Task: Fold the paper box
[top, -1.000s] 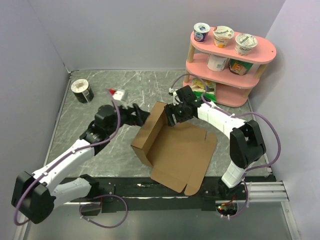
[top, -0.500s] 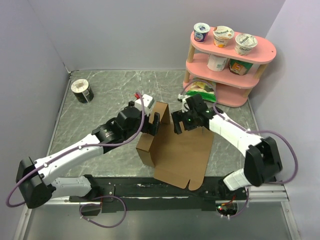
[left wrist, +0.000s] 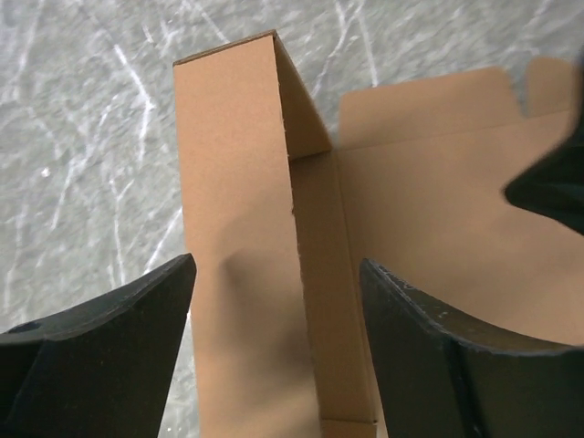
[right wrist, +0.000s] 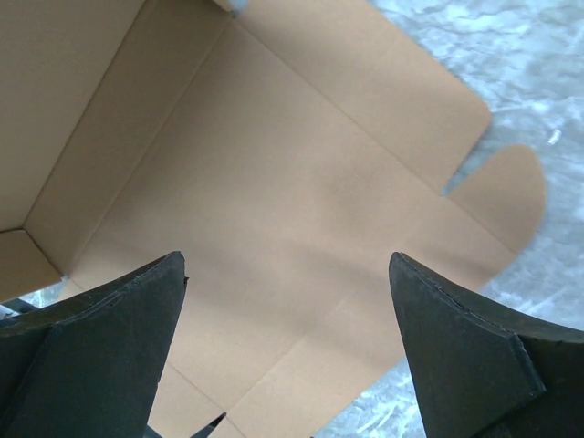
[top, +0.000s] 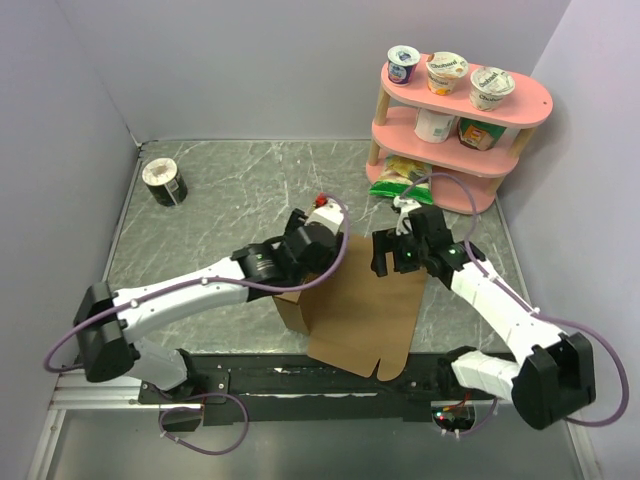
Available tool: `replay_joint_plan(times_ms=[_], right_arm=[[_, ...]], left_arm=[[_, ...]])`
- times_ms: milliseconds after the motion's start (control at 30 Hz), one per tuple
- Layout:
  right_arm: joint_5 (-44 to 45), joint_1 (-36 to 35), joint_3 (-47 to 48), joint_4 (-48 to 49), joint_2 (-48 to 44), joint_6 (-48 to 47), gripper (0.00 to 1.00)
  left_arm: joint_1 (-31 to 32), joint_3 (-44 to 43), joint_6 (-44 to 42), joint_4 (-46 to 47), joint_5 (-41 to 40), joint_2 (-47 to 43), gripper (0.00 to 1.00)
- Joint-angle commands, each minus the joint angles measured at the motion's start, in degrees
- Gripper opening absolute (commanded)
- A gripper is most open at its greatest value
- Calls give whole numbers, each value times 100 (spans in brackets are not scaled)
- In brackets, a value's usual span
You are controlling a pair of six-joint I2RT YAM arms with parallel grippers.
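Paper box (top: pixel 365 305) is lying on the grey marbled surface (top: pixel 220 200), just ahead of the arm bases and between the two arms. It is lying as a mostly flat brown sheet, with its long axis running from the far side toward the near edge, slanting slightly to the left. Its rounded tab is pointing at the near edge. The side panel on the left is standing upright along that axis, forming a wall with a short corner flap at its far end. Left hand (left wrist: pixel 276 269) is hovering over this raised wall with fingers spread apart, the wall's top edge showing between them. Right hand (right wrist: pixel 287 260) is hanging above the far part of the flat panel, fingers likewise apart and gripping nothing.
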State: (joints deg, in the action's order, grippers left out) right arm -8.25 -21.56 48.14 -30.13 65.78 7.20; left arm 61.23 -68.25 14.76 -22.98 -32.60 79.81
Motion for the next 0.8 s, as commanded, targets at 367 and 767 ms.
replay_joint_plan(times_ms=[367, 767], right_arm=[[-142, 240, -147, -98, -1146, 71, 99], [78, 240, 1215, -1100, -1945, 360, 99]], left_arm=[[-102, -382, 755, -1006, -1495, 834, 38], [-1430, 1507, 1379, 373, 7, 386, 31]])
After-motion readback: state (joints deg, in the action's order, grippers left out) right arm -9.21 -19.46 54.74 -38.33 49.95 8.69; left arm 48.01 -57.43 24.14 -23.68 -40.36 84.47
